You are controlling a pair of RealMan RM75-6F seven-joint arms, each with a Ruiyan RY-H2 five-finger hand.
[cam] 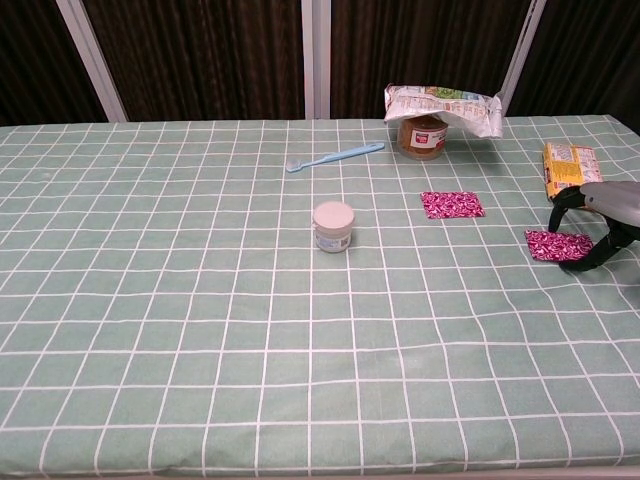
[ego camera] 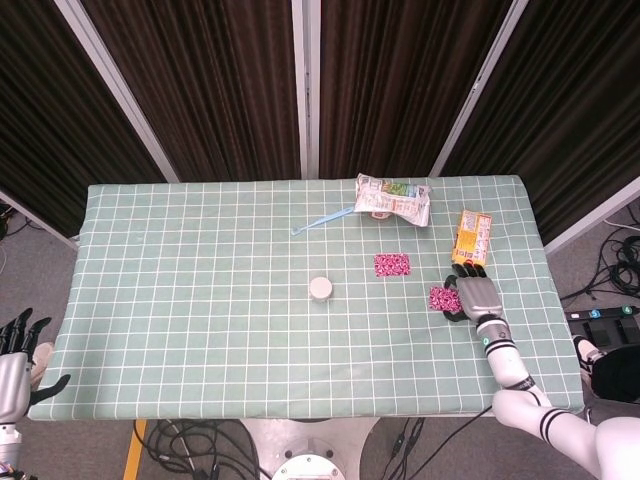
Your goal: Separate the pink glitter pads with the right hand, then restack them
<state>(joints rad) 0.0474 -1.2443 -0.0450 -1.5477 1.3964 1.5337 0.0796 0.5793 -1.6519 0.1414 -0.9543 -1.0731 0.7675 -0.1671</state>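
Observation:
Two pink glitter pads lie apart on the green checked cloth. One pad (ego camera: 392, 264) (cam: 452, 204) sits right of centre with nothing touching it. The other pad (ego camera: 443, 298) (cam: 556, 245) lies flat nearer the right edge. My right hand (ego camera: 477, 294) (cam: 600, 215) arches over this pad's right end, its dark fingers (cam: 556, 208) curving down on the far side and the thumb reaching down at the near right corner. The pad stays on the cloth. My left hand (ego camera: 15, 358) hangs off the table's front left corner, fingers spread and empty; the chest view does not show it.
A white-lidded small jar (ego camera: 320, 289) (cam: 333, 226) stands mid-table. A light blue toothbrush (ego camera: 322, 220) (cam: 335, 157) lies behind it. A crumpled bag (ego camera: 392, 197) rests over a brown jar (cam: 424, 135) at the back. A yellow packet (ego camera: 471, 234) (cam: 570, 170) lies just beyond my right hand.

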